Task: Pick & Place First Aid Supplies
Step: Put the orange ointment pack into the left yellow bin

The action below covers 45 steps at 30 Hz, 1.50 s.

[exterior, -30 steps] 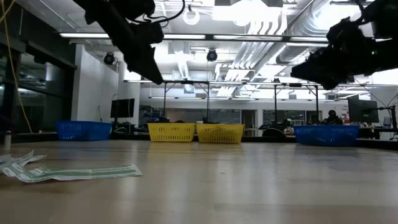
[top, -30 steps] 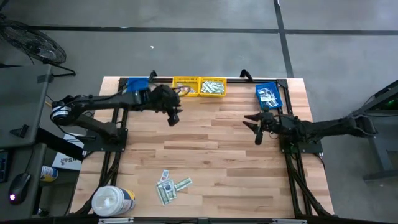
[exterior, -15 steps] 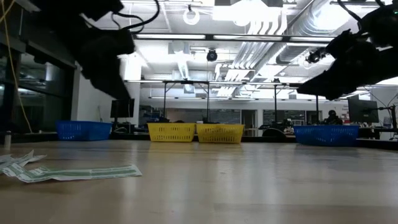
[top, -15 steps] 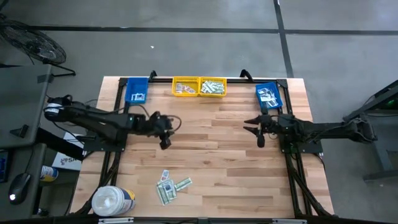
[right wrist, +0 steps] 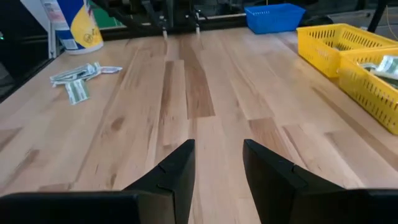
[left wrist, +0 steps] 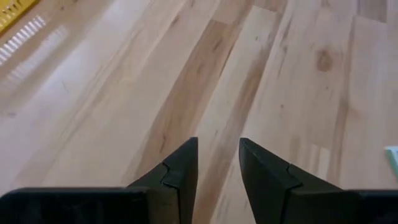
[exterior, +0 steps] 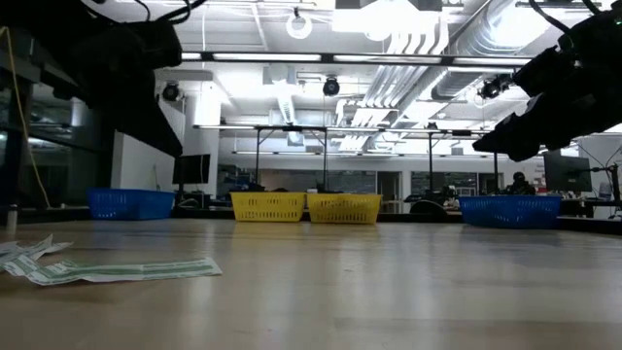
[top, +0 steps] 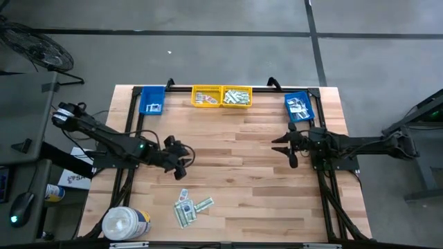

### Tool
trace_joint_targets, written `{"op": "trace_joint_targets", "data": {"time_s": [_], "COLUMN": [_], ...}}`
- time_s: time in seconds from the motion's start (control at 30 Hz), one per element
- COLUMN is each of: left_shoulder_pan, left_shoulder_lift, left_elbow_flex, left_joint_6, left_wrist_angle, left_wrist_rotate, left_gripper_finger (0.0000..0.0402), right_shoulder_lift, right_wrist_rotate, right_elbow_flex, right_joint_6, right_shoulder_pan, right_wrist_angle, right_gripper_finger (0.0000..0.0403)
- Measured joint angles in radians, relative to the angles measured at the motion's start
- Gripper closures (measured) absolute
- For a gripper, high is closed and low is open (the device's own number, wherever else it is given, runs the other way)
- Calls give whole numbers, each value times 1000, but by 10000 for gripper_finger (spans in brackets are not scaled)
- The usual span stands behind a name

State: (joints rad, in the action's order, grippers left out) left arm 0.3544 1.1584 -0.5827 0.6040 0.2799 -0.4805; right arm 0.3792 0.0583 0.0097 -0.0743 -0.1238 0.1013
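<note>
While both pairs of fingers stand spread with bare wood showing through the gap, neither pair pinches anything. The left gripper point(left wrist: 217, 171) hangs over the left-middle of the counter point(top: 235, 159); in the high view it point(top: 181, 164) sits just above the pile of first aid supplies point(top: 190, 207), near it but apart. The right gripper point(right wrist: 217, 168) hovers over the right side of the counter, seen from above at point(top: 287, 149), well apart from the pile, with its arm reaching in from the right edge.

The first aid supplies lie as a small heap of flat paper packets near the front of the counter, left of centre: long pale green-white strips mixed with smaller squarish white ones. In the low view they point(exterior: 107, 269) lie flat on the wood at the left; in the right wrist view they point(right wrist: 81, 76) sit far off across the counter, near the white tub point(right wrist: 81, 28). That tub point(top: 124, 223) stands at the front left corner.

Along the back edge stand a blue bin point(top: 152, 100) at the left, two yellow bins point(top: 221, 96) side by side in the middle, and another blue bin point(top: 299, 106) at the right; each holds some packets.
</note>
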Motion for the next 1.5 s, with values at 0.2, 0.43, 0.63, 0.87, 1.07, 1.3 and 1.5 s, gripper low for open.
{"op": "trace_joint_targets", "data": {"time_s": [0.2,0.43,0.63,0.87,1.07,1.3,1.5], "left_shoulder_pan": [47,87,129,146,144,144,144], "left_shoulder_lift": [0,0,0,5,6,16,67], "left_elbow_flex": [0,0,0,0,0,0,-1], "left_joint_6": [37,82,141,244,330,330,256], "left_wrist_angle": [3,8,11,19,53,62,80], "left_wrist_rotate": [-12,-15,55,229,343,428,450], "left_gripper_finger": [285,285,285,285,285,285,285], "right_shoulder_lift": [-89,-171,-240,-292,-289,-288,-288], "right_wrist_rotate": [1,4,-5,-54,-49,48,54], "right_elbow_flex": [0,0,0,0,-1,-1,-1], "right_joint_6": [15,31,32,20,19,-198,-259], "right_shoulder_pan": [0,0,0,0,0,0,0], "right_wrist_angle": [-66,-70,-72,-74,-73,-63,-60], "right_gripper_finger": [274,274,274,274,274,274,274]}}
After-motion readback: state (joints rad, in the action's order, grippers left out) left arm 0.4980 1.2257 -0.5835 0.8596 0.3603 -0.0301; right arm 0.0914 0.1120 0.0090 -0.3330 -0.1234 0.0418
